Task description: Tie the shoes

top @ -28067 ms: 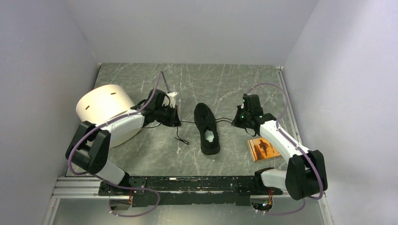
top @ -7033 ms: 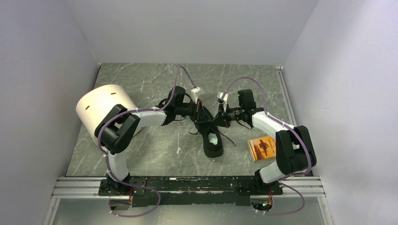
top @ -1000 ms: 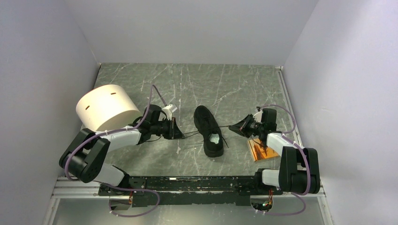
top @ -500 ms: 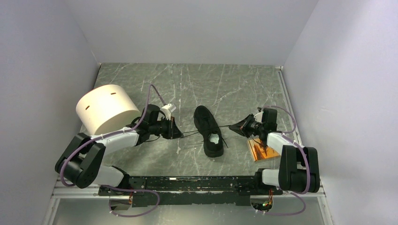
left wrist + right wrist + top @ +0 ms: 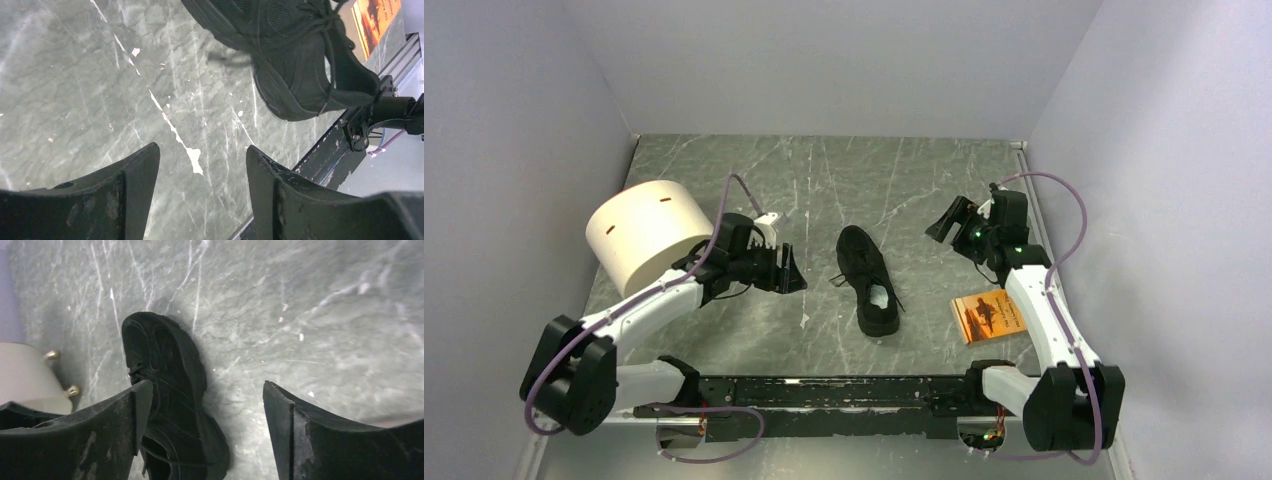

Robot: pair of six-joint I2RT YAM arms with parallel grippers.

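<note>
A black low-top sneaker (image 5: 868, 279) with a pale insole lies mid-table, toe pointing away, its thin black laces (image 5: 842, 278) slack on the tongue. It shows again in the left wrist view (image 5: 295, 65) and the right wrist view (image 5: 172, 380). To the shoe's left, apart from it, my left gripper (image 5: 789, 271) stands open above bare table (image 5: 202, 152). My right gripper (image 5: 943, 225) hovers open off the shoe's right, raised above the table, nothing between its fingers (image 5: 205, 387).
A large cream cylinder (image 5: 646, 237) stands at the left, close behind my left arm. An orange booklet (image 5: 987, 315) lies right of the shoe, under my right arm. The black base rail (image 5: 844, 392) runs along the near edge. Walls close in left, right and behind.
Both grippers were shut on the laces, pulling them taut sideways; both have opened and let go. The laces lie slack. My right arm has lifted and swung back, my left has drawn slightly away.
</note>
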